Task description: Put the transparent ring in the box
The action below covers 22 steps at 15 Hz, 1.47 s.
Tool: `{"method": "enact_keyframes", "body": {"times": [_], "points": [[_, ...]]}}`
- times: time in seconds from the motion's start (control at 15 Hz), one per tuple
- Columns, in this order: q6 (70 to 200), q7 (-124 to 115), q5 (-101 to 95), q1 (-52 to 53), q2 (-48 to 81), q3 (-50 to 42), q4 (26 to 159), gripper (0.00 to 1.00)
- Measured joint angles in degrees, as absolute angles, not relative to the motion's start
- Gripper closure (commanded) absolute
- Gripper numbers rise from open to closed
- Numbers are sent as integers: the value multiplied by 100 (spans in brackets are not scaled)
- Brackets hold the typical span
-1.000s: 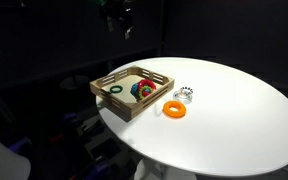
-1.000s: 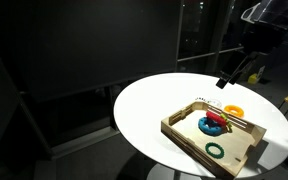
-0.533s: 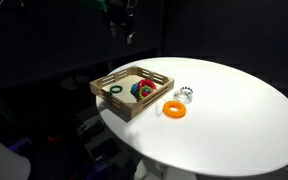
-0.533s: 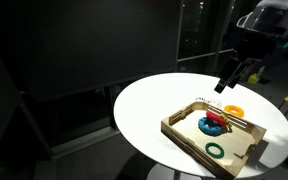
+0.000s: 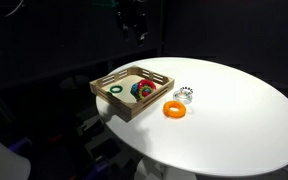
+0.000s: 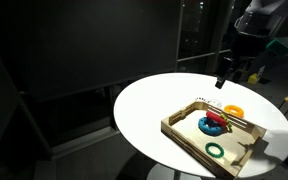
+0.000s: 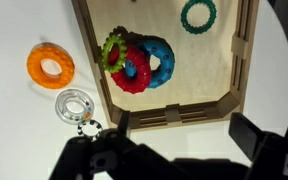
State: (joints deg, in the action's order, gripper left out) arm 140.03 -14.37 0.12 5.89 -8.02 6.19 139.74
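In the wrist view, our gripper (image 7: 180,132) fills the lower edge, its two dark fingers (image 7: 104,150) set wide apart with nothing between them. It hangs above the white table (image 7: 19,125), over the near wall of the box (image 7: 242,60).

Just past the finger on that side, we see a tiny dotted ring (image 7: 86,127) lying flat on the table. The transparent ring (image 7: 76,104) lies just beyond it, close beside it. This ring is flat on the table and outside the box, near the box's corner. We cannot tell whether the two rings touch. Farther on is the orange ring (image 7: 51,66), also on the table and apart from the box.

Inside the box, a red ring (image 7: 134,74), a blue ring (image 7: 159,60) and a lime ring (image 7: 111,50) are bunched together and overlapping. A dark green ring (image 7: 197,13) lies alone by the right wall.

In an exterior view the gripper (image 6: 228,76) hangs well above the table, beyond the box's far end. In both exterior views the box sits near the table's edge.
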Motion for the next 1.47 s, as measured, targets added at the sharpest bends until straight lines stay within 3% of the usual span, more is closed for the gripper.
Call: {"method": "enact_keyframes", "body": {"times": [0.6,1.47], "points": [[12959,-2099,-409,198,-158,425,13197,0],[13229,-1622,-318,86,1020,-85,12446,0]]}}
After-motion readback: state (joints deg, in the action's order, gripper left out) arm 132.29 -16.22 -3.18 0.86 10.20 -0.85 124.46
